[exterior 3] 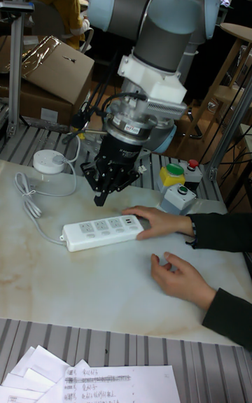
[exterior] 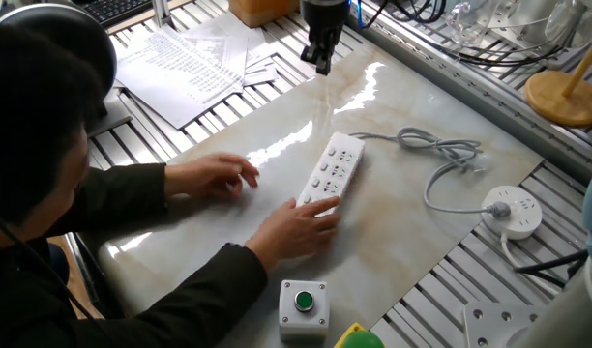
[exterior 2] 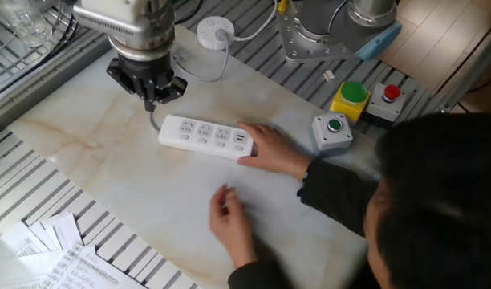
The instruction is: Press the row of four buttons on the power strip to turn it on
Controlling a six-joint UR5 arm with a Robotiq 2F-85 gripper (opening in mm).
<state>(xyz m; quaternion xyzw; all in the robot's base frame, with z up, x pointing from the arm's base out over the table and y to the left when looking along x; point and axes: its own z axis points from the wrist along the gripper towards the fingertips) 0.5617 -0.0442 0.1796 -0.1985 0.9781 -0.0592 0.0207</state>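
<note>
Hand (exterior 2: 271, 155) grips power strip (exterior 2: 204, 136) end; jaws (exterior 2: 152, 102) above.

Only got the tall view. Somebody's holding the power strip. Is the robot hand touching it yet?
Observer: No. One fixed view shows the robot hand hanging clear of the power strip, out past the end where the cord leaves.
Operator: Where are the buttons?
Observer: The other fixed view shows the buttons in a line along the strip's edge nearer the person. The person's hand covers the end away from the cord.
Operator: Anything beyond the round socket hub?
Observer: A wooden stand sits on the metal frame, past the round socket hub.
</note>
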